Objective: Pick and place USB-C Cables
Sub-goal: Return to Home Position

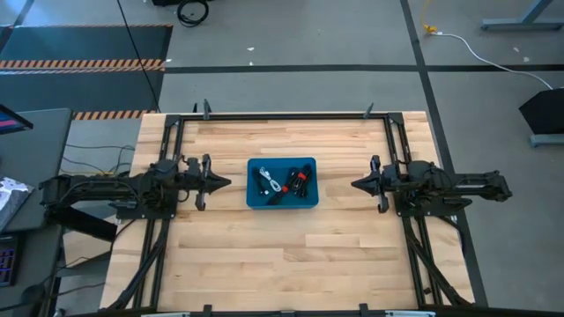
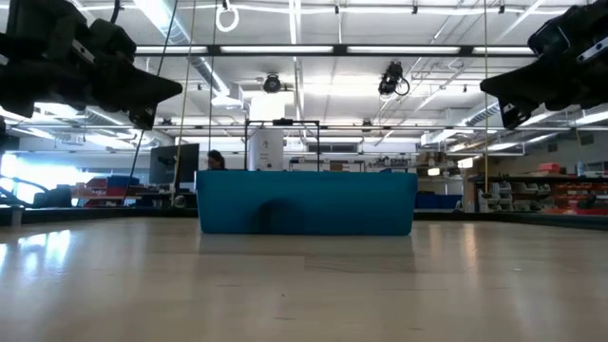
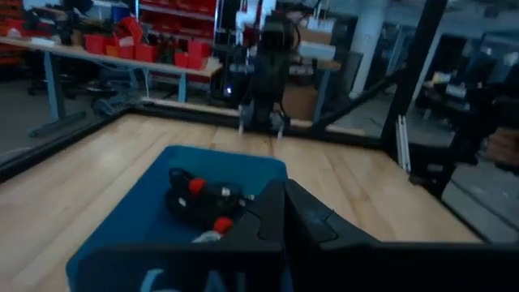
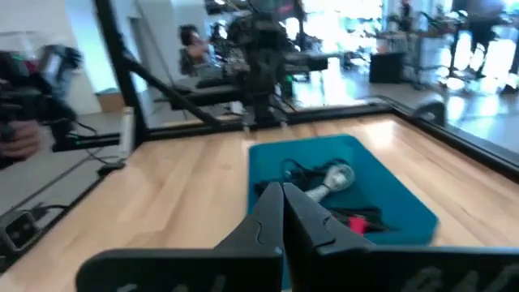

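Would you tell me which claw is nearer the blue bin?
Left. The left claw points at the blue bin from close by; the right claw faces its opposite side from farther off.

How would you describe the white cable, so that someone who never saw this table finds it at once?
On the wooden table, a blue bin sits in the middle, between the left hand and the right hand. The white cable lies near the bin's centre; it is the only pale one among black cables, some with red marks.

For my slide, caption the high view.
USB-C cables in blue bin, centred between left gripper and right gripper, both shut.
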Controlling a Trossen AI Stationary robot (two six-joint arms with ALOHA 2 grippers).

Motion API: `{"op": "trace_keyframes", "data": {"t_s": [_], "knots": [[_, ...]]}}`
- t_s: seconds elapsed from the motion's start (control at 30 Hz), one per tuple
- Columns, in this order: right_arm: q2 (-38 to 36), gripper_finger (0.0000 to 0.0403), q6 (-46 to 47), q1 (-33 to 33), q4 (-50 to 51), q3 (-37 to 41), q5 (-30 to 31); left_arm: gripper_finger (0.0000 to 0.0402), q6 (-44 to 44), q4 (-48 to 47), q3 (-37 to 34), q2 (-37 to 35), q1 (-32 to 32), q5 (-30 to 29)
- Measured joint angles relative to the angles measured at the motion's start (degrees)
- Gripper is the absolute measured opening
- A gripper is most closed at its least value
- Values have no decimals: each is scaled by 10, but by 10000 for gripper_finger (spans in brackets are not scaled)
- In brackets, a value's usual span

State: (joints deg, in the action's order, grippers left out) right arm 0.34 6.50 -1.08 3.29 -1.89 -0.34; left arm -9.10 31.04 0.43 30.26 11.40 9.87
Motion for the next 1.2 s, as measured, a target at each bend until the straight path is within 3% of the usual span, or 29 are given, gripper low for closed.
{"op": "trace_keyframes", "data": {"t_s": [0.17, 0.37, 0.67, 1.0, 1.2], "knots": [[0, 1, -12, 0, -27, 9, -15, 2, 13, -43, 0, 1, 0, 0], [0, 1, -25, -3, -29, 10, -3, 2, 20, 21, 0, 0, 0, -5], [5, 3, -26, -8, -41, 15, 3, 2, -16, -21, 0, -1, -15, -70], [12, 4, -22, -8, -40, 15, 3, 1, -3, -62, 0, -31, -152, -247], [15, 4, -22, -8, -41, 15, 3, 1, 12, -149, 0, -124, -156, -289]]}}
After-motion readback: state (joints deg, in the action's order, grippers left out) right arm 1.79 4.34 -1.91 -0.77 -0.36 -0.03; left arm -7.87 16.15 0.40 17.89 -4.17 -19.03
